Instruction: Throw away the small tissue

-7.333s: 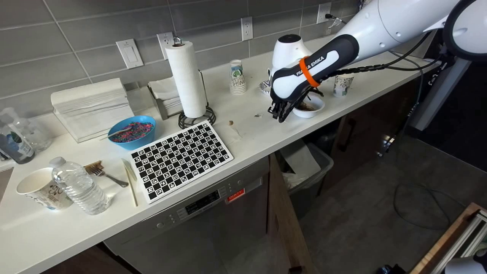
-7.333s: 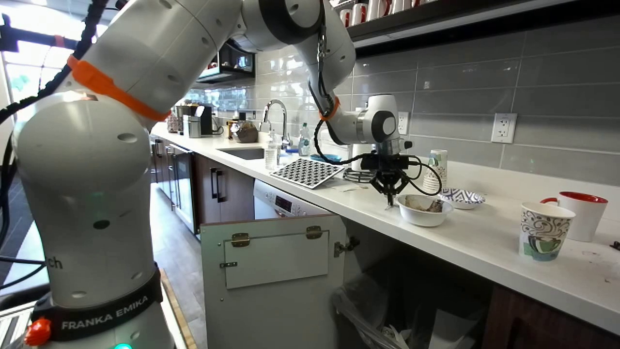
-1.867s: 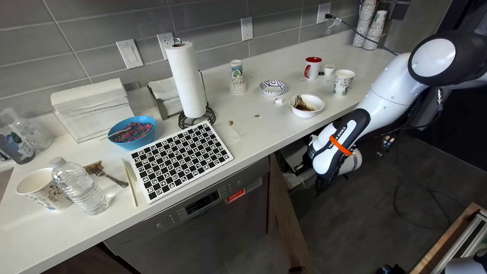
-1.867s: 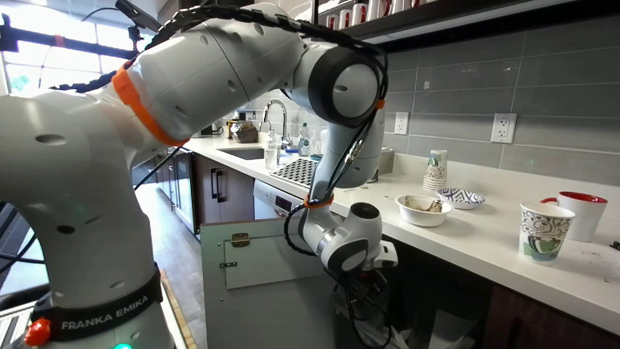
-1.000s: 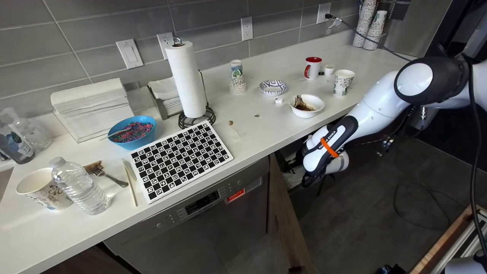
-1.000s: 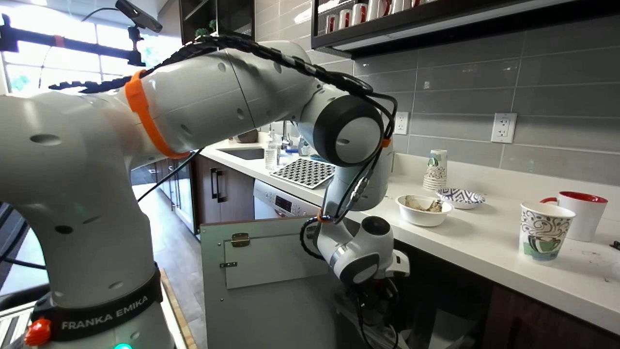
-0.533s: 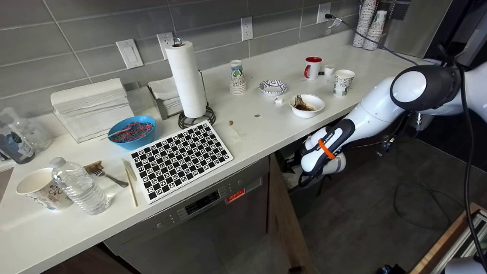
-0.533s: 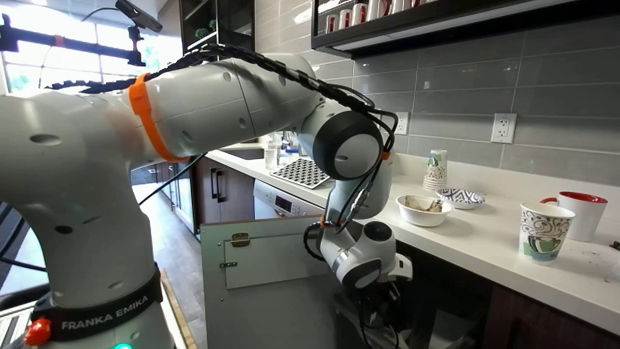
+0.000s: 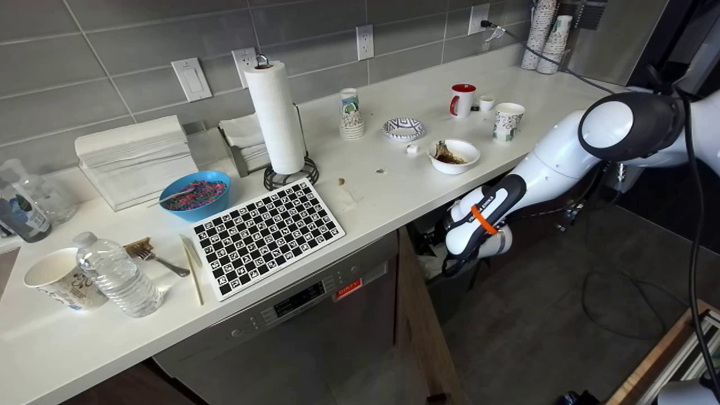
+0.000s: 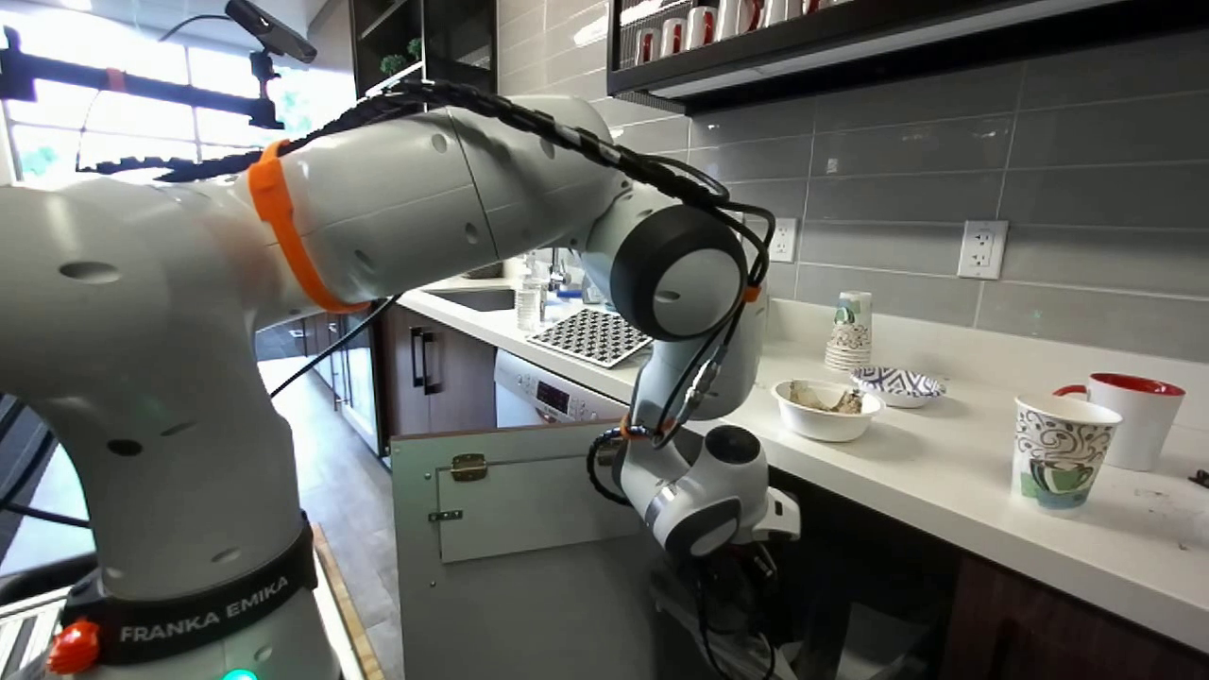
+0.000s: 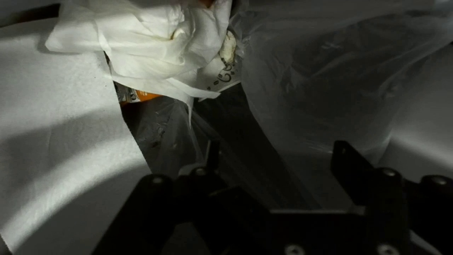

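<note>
My gripper (image 11: 276,145) is down inside the bin under the counter, its jaws wide apart with nothing seen between them. Below it in the wrist view lies a heap of crumpled white paper (image 11: 148,53) on the bin's contents. A small pale crumpled piece (image 11: 228,46) rests at the heap's right edge. I cannot tell which of these, if any, is the small tissue. The clear bin liner (image 11: 318,88) spreads over the right side. In an exterior view the arm's wrist (image 9: 469,230) reaches in below the counter edge, and the fingers are mostly in shadow.
The cabinet door (image 10: 529,510) stands open beside the arm. Above is the counter edge, with a white bowl (image 9: 464,153), a patterned bowl (image 9: 404,130) and a small white block (image 9: 412,149) on it. A large white sheet (image 11: 63,106) lines the bin's left side.
The arm has come from the counter beside the white bowl down into the bin. Over the last second it sinks slightly, then lifts a little. The counter items stay put.
</note>
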Tool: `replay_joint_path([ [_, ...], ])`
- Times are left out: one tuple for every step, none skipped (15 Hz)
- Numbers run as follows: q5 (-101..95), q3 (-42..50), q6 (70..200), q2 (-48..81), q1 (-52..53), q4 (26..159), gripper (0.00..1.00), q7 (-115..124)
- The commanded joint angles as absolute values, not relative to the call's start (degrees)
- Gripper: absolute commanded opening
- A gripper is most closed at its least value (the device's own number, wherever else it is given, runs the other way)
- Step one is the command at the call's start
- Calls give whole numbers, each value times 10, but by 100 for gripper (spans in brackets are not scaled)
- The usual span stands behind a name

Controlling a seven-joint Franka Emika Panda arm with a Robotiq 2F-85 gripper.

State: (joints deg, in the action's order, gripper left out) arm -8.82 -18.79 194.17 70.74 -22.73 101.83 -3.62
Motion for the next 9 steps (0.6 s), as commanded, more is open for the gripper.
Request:
replay_joint_path([
  [-116, -184, 1921, 633, -238, 1129, 100, -44],
  [-117, -175, 1916, 612, -231, 1158, 100, -44],
  [-111, -163, 1909, 587, -220, 1189, 100, -43],
  [-106, -154, 1906, 564, -213, 1221, 100, -43],
  [-101, -145, 1906, 540, -203, 1251, 100, -42],
  [-97, -137, 1906, 515, -194, 1282, 100, -39],
  [-96, -135, 1902, 494, -191, 1307, 100, -39],
  [-95, -137, 1902, 471, -189, 1334, 100, -36],
  [-93, -137, 1901, 449, -185, 1357, 100, -33],
])
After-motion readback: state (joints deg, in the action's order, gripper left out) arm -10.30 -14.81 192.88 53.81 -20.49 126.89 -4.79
